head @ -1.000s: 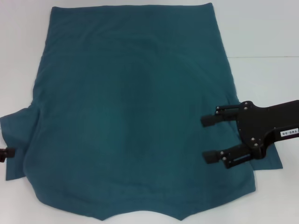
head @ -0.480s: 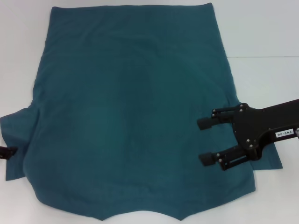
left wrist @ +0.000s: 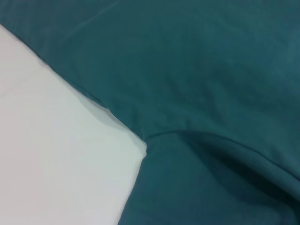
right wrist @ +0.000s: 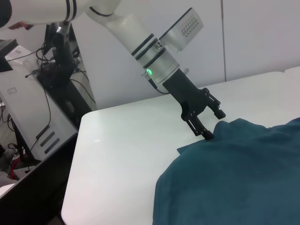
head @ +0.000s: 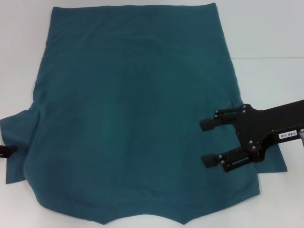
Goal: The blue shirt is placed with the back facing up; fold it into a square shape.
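The blue shirt [head: 128,118] lies spread flat on the white table [head: 270,38], its hem at the far side and its sleeves out to both sides near me. My right gripper [head: 205,142] hovers open over the shirt's right side, beside the right sleeve, with nothing between its fingers. Only a black tip of my left gripper [head: 5,151] shows at the left sleeve's edge. In the right wrist view the left gripper [right wrist: 213,124] stands open, one finger touching the sleeve's edge. The left wrist view shows the blue shirt [left wrist: 211,70] at its armpit fold.
Bare white table [left wrist: 56,154] surrounds the shirt on the left, right and far sides. Beyond the table's edge [right wrist: 70,178] on the left stand a black rack and cables [right wrist: 51,65].
My right gripper has moved a little further inward over the shirt, still open. The left gripper's tip has crept slightly up along the left sleeve's edge.
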### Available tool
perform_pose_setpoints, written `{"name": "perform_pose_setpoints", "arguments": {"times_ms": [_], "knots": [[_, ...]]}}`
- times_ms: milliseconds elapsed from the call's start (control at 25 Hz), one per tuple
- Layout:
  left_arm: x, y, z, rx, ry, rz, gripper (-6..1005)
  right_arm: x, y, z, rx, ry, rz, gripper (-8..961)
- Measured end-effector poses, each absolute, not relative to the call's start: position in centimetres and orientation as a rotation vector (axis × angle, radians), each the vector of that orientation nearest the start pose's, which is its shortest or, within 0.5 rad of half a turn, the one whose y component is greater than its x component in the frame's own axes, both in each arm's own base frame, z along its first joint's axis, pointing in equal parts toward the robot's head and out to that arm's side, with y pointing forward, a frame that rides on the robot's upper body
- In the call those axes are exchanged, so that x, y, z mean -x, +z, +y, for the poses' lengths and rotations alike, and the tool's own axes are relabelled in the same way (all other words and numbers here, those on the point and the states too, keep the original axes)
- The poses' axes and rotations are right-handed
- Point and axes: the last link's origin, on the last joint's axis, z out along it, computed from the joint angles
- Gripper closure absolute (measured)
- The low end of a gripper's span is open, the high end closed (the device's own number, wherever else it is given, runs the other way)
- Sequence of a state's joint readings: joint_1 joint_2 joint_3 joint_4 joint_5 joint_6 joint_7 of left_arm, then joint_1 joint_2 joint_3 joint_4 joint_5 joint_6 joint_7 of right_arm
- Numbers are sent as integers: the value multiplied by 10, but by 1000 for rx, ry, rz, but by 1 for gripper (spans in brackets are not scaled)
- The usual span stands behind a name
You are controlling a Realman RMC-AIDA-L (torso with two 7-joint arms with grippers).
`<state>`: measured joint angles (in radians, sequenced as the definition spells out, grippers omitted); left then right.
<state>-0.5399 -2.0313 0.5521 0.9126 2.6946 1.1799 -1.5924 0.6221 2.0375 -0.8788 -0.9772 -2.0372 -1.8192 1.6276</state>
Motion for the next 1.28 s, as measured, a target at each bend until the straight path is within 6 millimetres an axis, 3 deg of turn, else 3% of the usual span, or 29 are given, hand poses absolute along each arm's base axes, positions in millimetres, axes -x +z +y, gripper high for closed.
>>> {"name": "perform_pose_setpoints", "arguments": {"times_ms": [840,1280], "knots": [[356,79,366,2377,428,-611,215,-186,36,340,3077,494,327,8],[352,73,367,2405,452,-571,643,-183,37,341,3072,506,320,7]]}}
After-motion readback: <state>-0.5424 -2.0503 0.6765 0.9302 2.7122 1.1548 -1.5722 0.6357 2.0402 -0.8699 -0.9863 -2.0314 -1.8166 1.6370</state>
